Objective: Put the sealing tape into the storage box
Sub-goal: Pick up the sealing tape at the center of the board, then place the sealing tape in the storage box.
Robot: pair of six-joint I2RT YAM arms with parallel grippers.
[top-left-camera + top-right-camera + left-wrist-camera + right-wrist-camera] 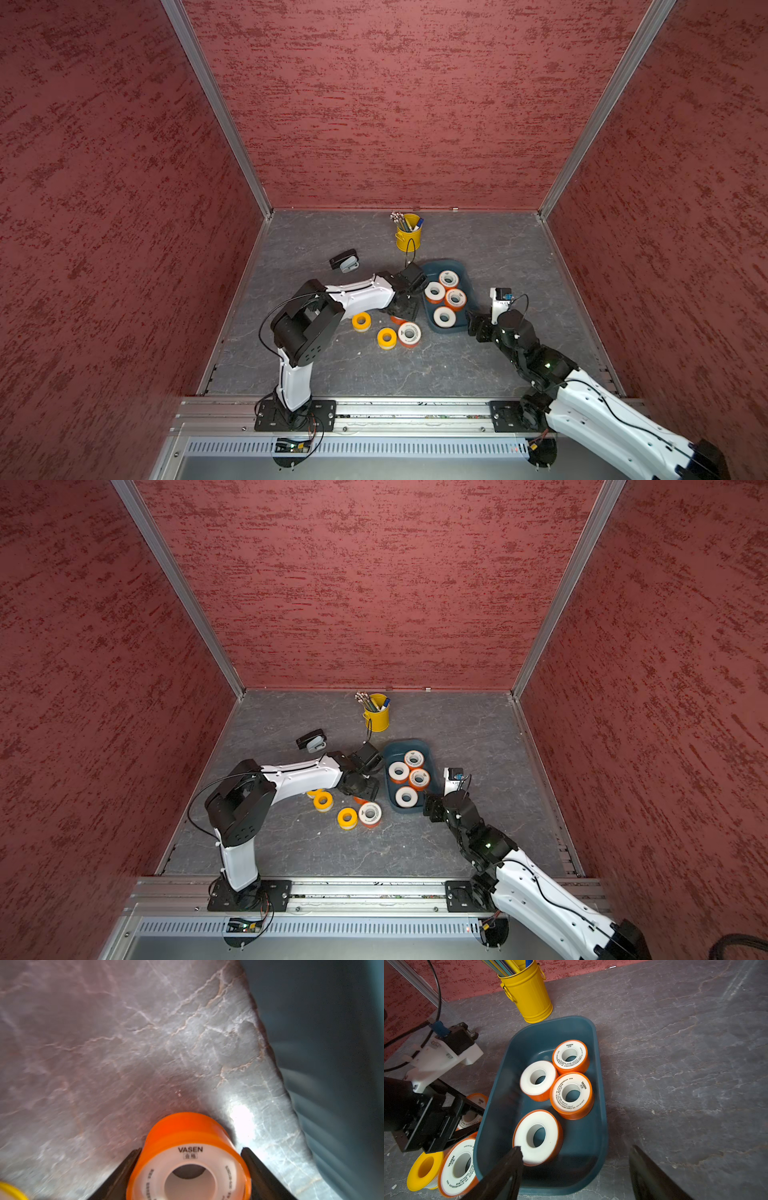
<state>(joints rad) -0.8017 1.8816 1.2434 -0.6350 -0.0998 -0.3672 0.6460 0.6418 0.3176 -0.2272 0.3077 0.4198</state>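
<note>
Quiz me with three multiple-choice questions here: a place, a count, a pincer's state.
1. Where is the bucket? A in the tray; B beyond the tray's far end; C under the left arm.
2. How many rolls lie in the tray? A two; B four; C six.
3. The right pincer is: A open, empty; B shut on a pen; C shut on a yellow roll.
Key: 1B, it stands apart, past that end; 2B, four white faces show; 3A, its wide gap holds nothing.

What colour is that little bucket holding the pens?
The bucket is bright yellow, clearest in the right wrist view.
</note>
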